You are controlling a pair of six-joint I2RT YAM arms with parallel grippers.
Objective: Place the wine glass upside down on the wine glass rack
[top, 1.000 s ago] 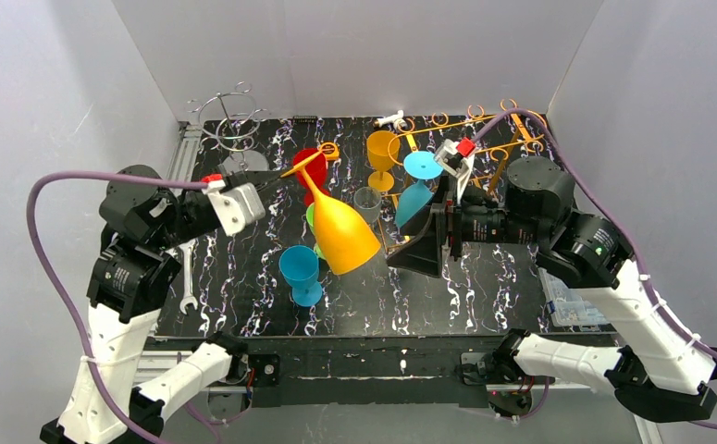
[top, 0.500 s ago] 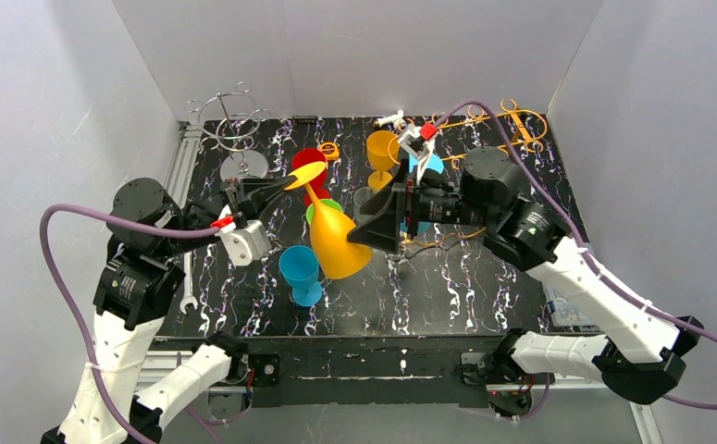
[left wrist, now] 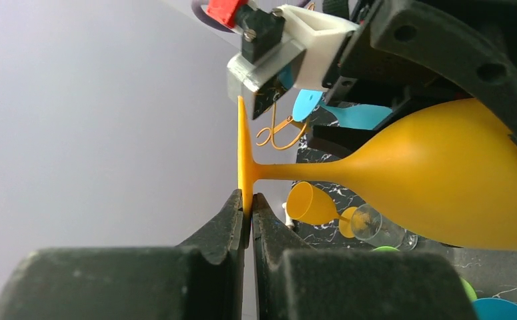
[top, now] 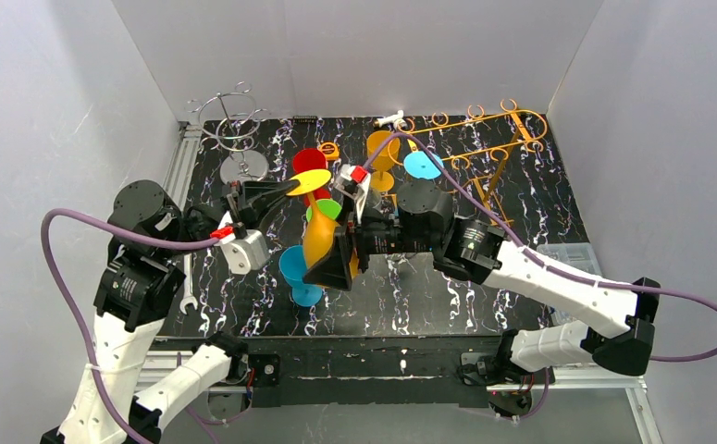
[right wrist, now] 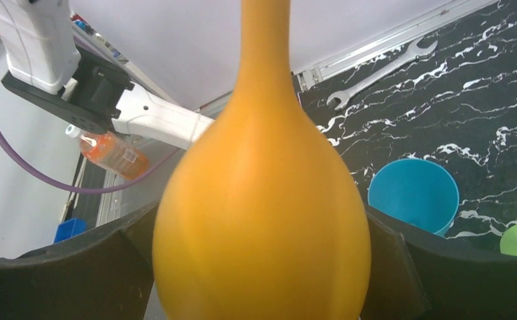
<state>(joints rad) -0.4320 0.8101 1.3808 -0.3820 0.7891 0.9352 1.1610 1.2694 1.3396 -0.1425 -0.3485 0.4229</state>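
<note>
A yellow-orange wine glass [top: 320, 239] hangs tilted over the middle of the table, bowl low and foot [top: 310, 180] high. My left gripper [top: 285, 190] is shut on the rim of that foot [left wrist: 245, 160]; in the left wrist view the left gripper [left wrist: 247, 203] pinches the thin disc. My right gripper [top: 336, 264] is open wide with the bowl [right wrist: 262, 220] filling the gap between its fingers [right wrist: 75, 273]; I cannot tell if they touch it. The gold wire wine glass rack [top: 484, 139] stands at the back right, with a blue glass [top: 422, 165] hanging on it.
A blue cup [top: 299, 268] stands just below the held glass, with green [top: 327, 208], red [top: 308, 159] and orange [top: 382, 153] glasses behind it. A silver wire stand [top: 234, 120] is at the back left. A wrench [top: 188, 277] lies by the left edge, a clear box [top: 567, 277] at the right.
My right arm swung left from beside the gold rack and brought its open jaws around the bowl. The left gripper kept hold of the foot while the glass shifted slightly left and steeper.
</note>
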